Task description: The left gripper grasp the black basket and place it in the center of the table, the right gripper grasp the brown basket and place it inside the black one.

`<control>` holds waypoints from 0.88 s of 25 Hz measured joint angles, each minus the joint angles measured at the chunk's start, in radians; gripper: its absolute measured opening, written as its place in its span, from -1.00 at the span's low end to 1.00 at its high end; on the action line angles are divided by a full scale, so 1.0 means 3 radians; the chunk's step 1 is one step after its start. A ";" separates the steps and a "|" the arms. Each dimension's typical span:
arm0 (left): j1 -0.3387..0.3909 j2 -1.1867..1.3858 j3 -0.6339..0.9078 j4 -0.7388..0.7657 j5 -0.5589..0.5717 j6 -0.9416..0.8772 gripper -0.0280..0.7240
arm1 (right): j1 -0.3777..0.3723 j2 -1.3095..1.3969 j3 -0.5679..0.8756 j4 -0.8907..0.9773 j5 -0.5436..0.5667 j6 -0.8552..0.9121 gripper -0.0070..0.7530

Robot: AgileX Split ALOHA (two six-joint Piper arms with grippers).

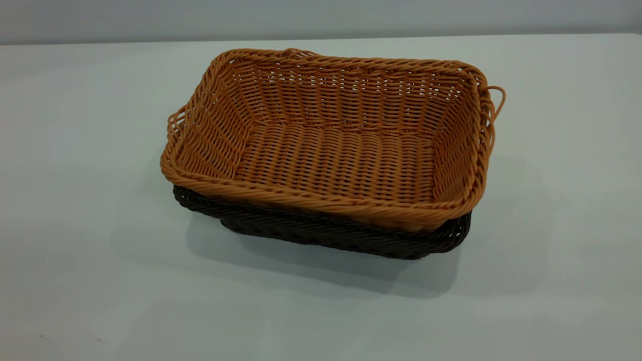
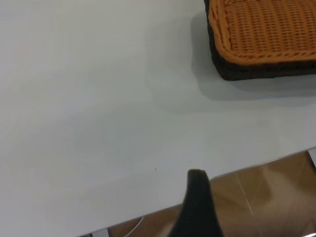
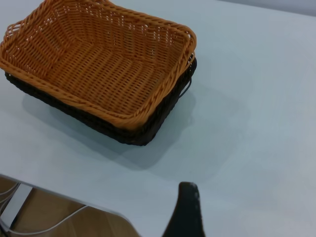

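The brown basket (image 1: 331, 145) sits nested inside the black basket (image 1: 326, 233) in the middle of the table (image 1: 75, 225), slightly skewed, and only the black rim and lower wall show beneath it. Neither gripper shows in the exterior view. In the left wrist view, one dark finger (image 2: 197, 207) of my left gripper (image 2: 242, 197) hangs over the table's edge, far from the baskets (image 2: 261, 54), with nothing against it. In the right wrist view, one slim finger (image 3: 186, 212) of my right gripper (image 3: 222, 207) is above bare table, away from the nested baskets (image 3: 98, 69). Both hold nothing.
The table edge (image 2: 237, 170) with brown floor beyond lies close to the left gripper. The table's edge and a cable (image 3: 59, 222) show near the right gripper. The back edge of the table meets a grey wall (image 1: 321, 20).
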State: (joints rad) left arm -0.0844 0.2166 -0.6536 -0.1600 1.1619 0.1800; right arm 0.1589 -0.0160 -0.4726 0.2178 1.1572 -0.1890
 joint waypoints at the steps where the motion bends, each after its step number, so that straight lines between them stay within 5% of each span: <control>1: 0.0000 -0.0083 0.0077 0.0000 0.0000 0.0000 0.49 | 0.0000 0.0000 0.0000 0.0000 0.0000 0.0000 0.52; 8: 0.0000 -0.0378 0.0536 0.0106 -0.0072 -0.0136 0.49 | 0.0000 0.0000 0.0003 0.0011 0.0000 0.0000 0.51; 22: 0.0000 -0.0390 0.0548 0.0306 -0.0139 -0.0478 0.49 | 0.0000 0.0000 0.0003 0.0011 0.0000 0.0000 0.50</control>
State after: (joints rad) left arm -0.0844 0.0996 -0.4892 -0.0682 1.1203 0.0365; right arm 0.1589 -0.0160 -0.4718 0.2210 1.1572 -0.1890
